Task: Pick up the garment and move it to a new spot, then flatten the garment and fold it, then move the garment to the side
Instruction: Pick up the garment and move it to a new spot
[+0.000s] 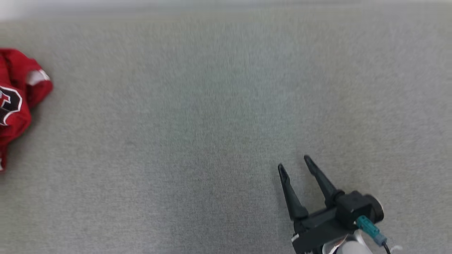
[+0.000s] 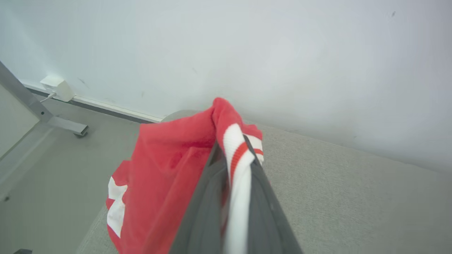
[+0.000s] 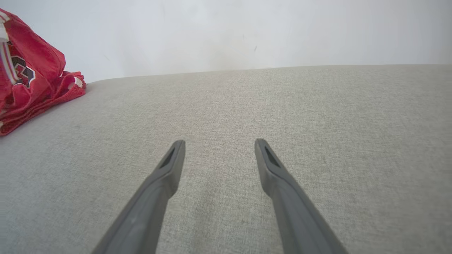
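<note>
**Grey woven fabric surface (image 1: 212, 123) with a crumpled red garment with white trim and black-and-white lettering (image 1: 16, 98) at its left edge**

Behind the surface a plain white wall (image 2: 300, 53) is rising in both wrist views. The left wrist view is adding things the other views are not showing: a grey floor (image 2: 42, 183) beside the surface's rounded corner, a grey metal frame leg (image 2: 60, 123), and a small white plug box (image 2: 56, 87) sitting against the skirting. In that view the left gripper (image 2: 231, 148) is clamping its two dark fingers on a white-and-red striped band of the garment, and the red cloth is draping from them over the corner. The head view is showing the right gripper (image 1: 293, 163) at the lower right, well apart from the garment. Its jaws are standing spread with nothing between them, and the right wrist view is showing the same gap above the fabric. The left frame edge is cutting off the garment in the head and right wrist views, so its full shape is unclear. Folds are hiding part of the lettering, and the head view is looking blurred
</note>
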Available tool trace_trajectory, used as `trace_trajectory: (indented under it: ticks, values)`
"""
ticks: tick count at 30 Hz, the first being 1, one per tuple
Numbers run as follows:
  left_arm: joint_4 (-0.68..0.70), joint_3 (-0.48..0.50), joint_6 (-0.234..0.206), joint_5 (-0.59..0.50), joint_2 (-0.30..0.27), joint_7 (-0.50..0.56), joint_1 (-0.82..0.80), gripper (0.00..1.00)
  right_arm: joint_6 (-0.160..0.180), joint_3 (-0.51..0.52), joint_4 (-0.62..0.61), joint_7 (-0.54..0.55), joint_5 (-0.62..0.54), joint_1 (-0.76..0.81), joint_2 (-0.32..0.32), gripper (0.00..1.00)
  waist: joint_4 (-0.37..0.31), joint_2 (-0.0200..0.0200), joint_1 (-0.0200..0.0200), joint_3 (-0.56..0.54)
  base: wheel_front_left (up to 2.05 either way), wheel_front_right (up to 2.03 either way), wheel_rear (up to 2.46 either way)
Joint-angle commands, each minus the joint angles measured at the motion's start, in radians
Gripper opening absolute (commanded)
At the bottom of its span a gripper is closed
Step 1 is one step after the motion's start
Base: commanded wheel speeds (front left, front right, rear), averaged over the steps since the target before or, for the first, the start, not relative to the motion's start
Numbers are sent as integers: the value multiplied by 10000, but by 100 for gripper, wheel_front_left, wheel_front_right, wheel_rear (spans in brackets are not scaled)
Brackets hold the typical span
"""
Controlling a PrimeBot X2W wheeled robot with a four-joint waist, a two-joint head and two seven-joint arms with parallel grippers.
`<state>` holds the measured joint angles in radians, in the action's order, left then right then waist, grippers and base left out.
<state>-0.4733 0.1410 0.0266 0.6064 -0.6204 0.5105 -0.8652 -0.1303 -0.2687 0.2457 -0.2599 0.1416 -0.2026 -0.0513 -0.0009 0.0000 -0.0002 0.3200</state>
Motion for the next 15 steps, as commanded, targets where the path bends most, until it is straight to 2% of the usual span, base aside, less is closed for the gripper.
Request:
trace_trajectory:
  ticks: [1, 3, 6, 11, 15]
  values:
    - [146, -162, 103, -104, 56, 48, -151, 0, -9, -48, 109, -54, 148, 231, 11, 100, 109, 0, 2, -1549, 0, 0, 0]
    - [536, -768, 267, -340, 263, 315, -451, 0, -9, -149, 275, -58, 266, 538, 14, 100, -87, 0, 2, -2387, 0, 0, 0]
    - [1034, -1225, 221, -403, 632, 509, -608, 0, -9, -162, 342, -60, 301, 793, 4, 100, -397, 0, 2, -3095, 0, 0, 0]
    - [1820, -1616, 258, -178, 1167, 792, -795, 0, -9, -89, 198, -43, 393, 1023, 9, 100, -863, 0, 2, -3523, 0, 0, 0]
    - [2544, -2015, 346, 61, 1802, 927, -818, 0, -9, -185, 131, -45, 500, 1170, 6, 100, -1443, 0, 2, -3761, 0, 0, 0]
